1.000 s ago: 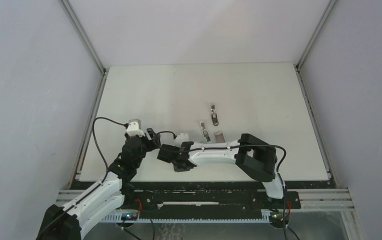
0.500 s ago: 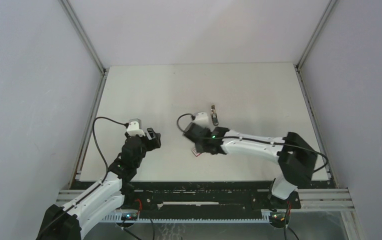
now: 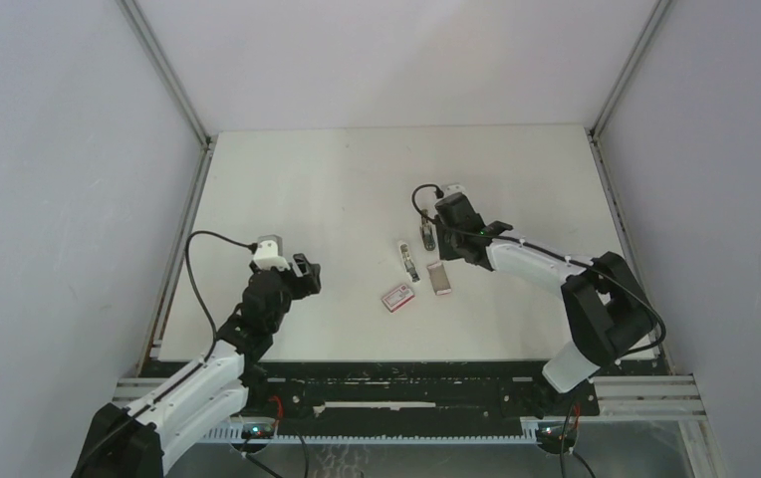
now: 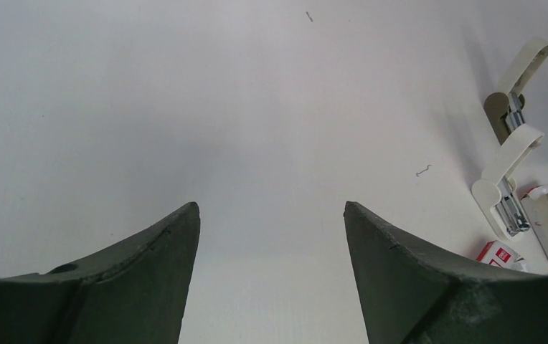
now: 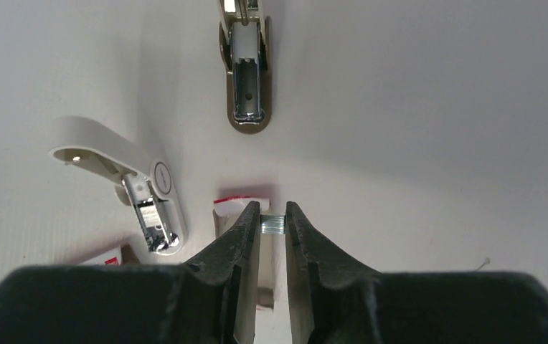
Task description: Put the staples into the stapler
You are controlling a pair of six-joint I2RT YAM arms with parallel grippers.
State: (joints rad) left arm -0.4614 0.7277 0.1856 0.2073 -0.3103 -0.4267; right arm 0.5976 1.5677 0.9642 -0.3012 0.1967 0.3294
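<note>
My right gripper (image 5: 272,209) is shut on a short silvery strip of staples (image 5: 274,225), held above the table. Under its fingertips lies the small flat tray (image 3: 439,278) with a red-and-white end flap (image 5: 242,199). Straight ahead of it a small stapler (image 5: 246,86) lies open, its channel facing up. A second open white stapler (image 5: 149,208) lies to the left. From above, the right gripper (image 3: 438,242) hovers beside both staplers (image 3: 426,232). My left gripper (image 4: 271,208) stands open and empty over bare table at the front left (image 3: 302,269).
The red-and-white box sleeve (image 3: 397,296) lies in front of the staplers. A loose staple (image 4: 422,170) lies on the white table (image 3: 516,179). Grey walls close in the left, right and back edges.
The right arm has swung from the front left, near the left gripper, back and right to the staplers, uncovering the box sleeve and tray. The left arm has not moved.
</note>
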